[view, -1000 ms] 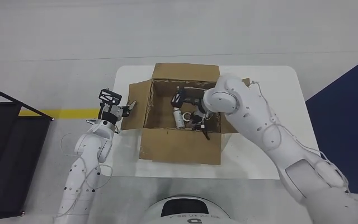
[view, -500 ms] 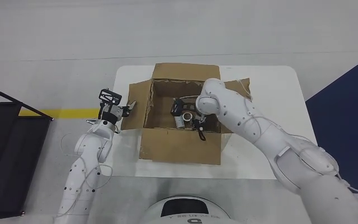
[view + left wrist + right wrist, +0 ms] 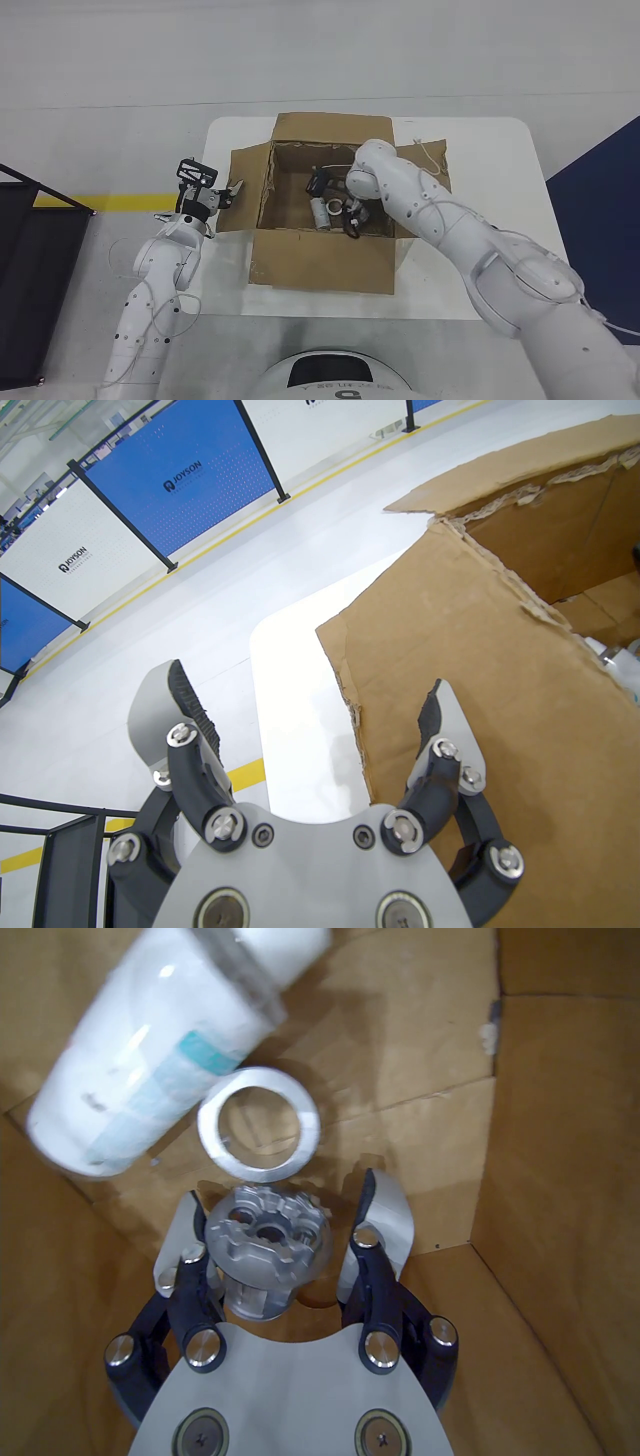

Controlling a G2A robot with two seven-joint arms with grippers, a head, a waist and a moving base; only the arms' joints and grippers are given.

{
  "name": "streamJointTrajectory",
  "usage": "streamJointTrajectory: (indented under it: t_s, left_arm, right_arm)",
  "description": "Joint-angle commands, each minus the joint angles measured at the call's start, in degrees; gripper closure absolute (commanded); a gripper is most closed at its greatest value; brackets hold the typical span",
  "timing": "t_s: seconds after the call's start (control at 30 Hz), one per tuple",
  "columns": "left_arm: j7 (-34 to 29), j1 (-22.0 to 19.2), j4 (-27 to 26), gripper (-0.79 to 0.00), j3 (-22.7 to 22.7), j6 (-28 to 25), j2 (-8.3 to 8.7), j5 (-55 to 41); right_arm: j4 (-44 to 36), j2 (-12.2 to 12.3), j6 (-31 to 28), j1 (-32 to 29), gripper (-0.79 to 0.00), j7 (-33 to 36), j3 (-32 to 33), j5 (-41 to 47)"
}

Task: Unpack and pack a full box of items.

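In the box (image 3: 550, 1128), the metal part (image 3: 267, 1238) sits between the right gripper's (image 3: 281, 1188) 2 spread fingers (image 3: 385, 1208), touching 1; the left gripper (image 3: 306, 675) hangs released outside.

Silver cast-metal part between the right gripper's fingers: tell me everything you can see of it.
The silver cast-metal part is a grey, round piece with a notched rim, a central hole, smaller holes around it, and a blocky stub beneath. It sits on the brown cardboard box floor between the open fingers of the right gripper, against one, clear of the other. A flat silver metal ring lies beyond; contact unclear.
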Motion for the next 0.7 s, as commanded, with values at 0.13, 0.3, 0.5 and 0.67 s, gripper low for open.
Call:
streamJointTrajectory:
  t_s: [0.13, 0.3, 0.5, 0.67]
  left_arm:
    - [0.0, 0.0, 0.0, -0.785, 0.0, 0.0, 0.00, 0.0]
    - [0.0, 0.0, 0.0, -0.785, 0.0, 0.0, 0.00, 0.0]
    - [0.0, 0.0, 0.0, -0.785, 0.0, 0.0, 0.00, 0.0]
    - [0.0, 0.0, 0.0, -0.785, 0.0, 0.0, 0.00, 0.0]
  right_arm:
    - [3.8, -1.9, -1.0, 0.5, -0.360, -0.3, -0.8, 0.2]
    - [5.4, -3.0, -1.4, 1.4, 0.000, -1.2, -0.5, 0.7]
    - [2.3, -2.4, 0.0, 2.4, 0.000, -3.1, 1.7, 0.2]
    - [-4.7, 0.1, 2.6, 1.3, 0.000, -4.8, 5.6, -1.8]
